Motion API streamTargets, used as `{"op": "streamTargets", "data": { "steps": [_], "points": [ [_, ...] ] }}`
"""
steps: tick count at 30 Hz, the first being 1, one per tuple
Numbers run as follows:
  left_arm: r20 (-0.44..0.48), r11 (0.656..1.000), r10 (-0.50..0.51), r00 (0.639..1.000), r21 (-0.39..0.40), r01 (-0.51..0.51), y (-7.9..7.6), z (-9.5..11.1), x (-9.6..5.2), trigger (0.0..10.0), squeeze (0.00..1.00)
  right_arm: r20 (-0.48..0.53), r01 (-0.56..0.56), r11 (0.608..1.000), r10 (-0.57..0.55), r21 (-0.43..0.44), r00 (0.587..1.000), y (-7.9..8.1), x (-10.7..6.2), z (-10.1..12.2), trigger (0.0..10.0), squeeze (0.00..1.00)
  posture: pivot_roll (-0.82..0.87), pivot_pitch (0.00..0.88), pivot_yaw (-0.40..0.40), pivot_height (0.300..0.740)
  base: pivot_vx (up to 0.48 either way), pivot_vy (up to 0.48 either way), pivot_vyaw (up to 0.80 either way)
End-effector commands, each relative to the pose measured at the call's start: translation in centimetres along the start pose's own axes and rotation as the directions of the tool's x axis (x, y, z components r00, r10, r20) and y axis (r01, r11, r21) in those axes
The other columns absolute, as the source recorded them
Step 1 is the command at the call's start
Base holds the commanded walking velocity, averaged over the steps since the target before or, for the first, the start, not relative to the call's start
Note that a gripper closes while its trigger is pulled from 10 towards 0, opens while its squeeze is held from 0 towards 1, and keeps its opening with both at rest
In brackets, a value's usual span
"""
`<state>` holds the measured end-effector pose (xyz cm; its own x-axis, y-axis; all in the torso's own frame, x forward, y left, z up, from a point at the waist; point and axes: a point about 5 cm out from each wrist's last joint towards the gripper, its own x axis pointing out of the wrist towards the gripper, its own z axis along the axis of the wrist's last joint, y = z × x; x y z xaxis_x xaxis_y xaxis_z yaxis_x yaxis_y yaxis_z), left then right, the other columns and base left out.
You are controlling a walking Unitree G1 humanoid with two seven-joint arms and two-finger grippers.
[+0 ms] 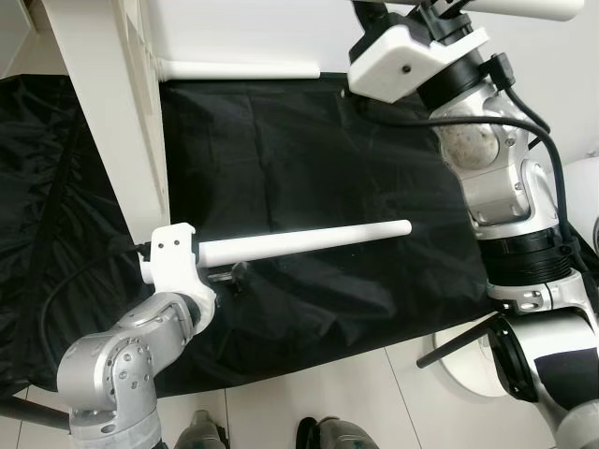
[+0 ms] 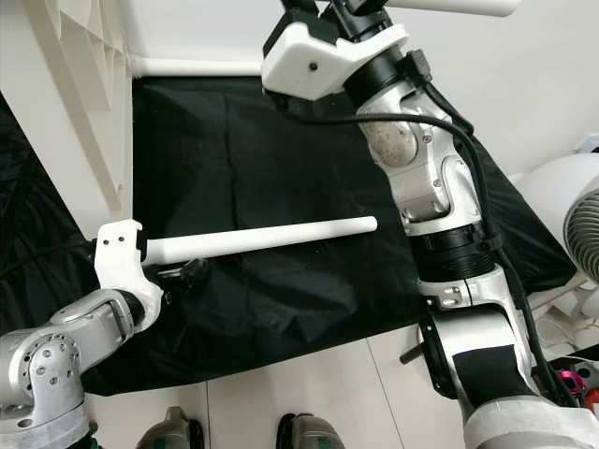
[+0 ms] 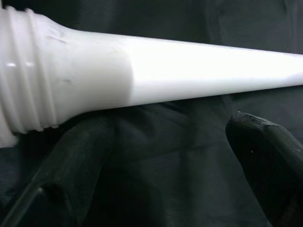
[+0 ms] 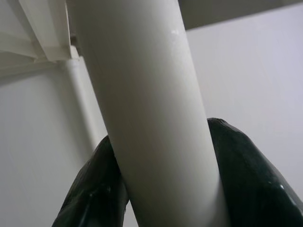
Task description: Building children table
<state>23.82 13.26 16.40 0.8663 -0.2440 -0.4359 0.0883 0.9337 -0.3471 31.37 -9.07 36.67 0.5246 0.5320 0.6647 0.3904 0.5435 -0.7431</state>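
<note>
The white tabletop [image 1: 112, 122] stands on its edge at the left, on a black cloth. One white leg [image 1: 239, 68] sticks out from its far end. A loose white leg [image 1: 309, 241] lies across the cloth, its threaded end [image 3: 21, 75] by my left wrist. My left gripper [image 3: 170, 137] is open right beside that end, its black fingers [image 3: 265, 165] spread apart and not clasping the leg. High at the far right, my right gripper [image 4: 163, 156] is shut on another white leg [image 4: 151, 118], held up near the white wall.
The black cloth [image 1: 309, 150] covers the floor ahead, with white tiles [image 1: 356, 393] at its near edge. A white fan [image 2: 580, 234] and its round base [image 1: 468, 369] stand at the right. My own feet [image 1: 323, 435] show at the bottom.
</note>
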Motion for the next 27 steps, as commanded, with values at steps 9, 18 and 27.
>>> {"op": "streamTargets", "data": {
  "steps": [9,18,27],
  "points": [
    [0.002,0.977,-0.137,0.991,-0.167,0.135,-4.1,-0.2,0.7,10.0,0.0,-0.268,0.205,0.945,-0.135,0.254,0.954,-1.9,-0.8,-1.5,0.0,0.0,0.0,0.087,-0.073,0.74,0.0,0.0,0.0],
    [-0.013,0.97,-0.184,0.983,-0.167,0.179,-5.4,0.0,1.1,10.0,0.0,-0.427,0.354,0.902,-0.227,0.247,0.875,-4.1,-1.8,-2.8,0.0,0.0,-0.02,0.095,-0.07,0.74,0.0,0.0,0.0],
    [0.027,0.96,-0.133,0.991,-0.246,0.136,-6.0,1.0,1.9,10.0,0.0,-0.507,0.441,0.864,-0.275,0.241,0.817,-5.2,-2.2,-3.0,0.0,0.0,-0.04,0.111,-0.073,0.74,0.0,0.0,0.0]
  ]
}}
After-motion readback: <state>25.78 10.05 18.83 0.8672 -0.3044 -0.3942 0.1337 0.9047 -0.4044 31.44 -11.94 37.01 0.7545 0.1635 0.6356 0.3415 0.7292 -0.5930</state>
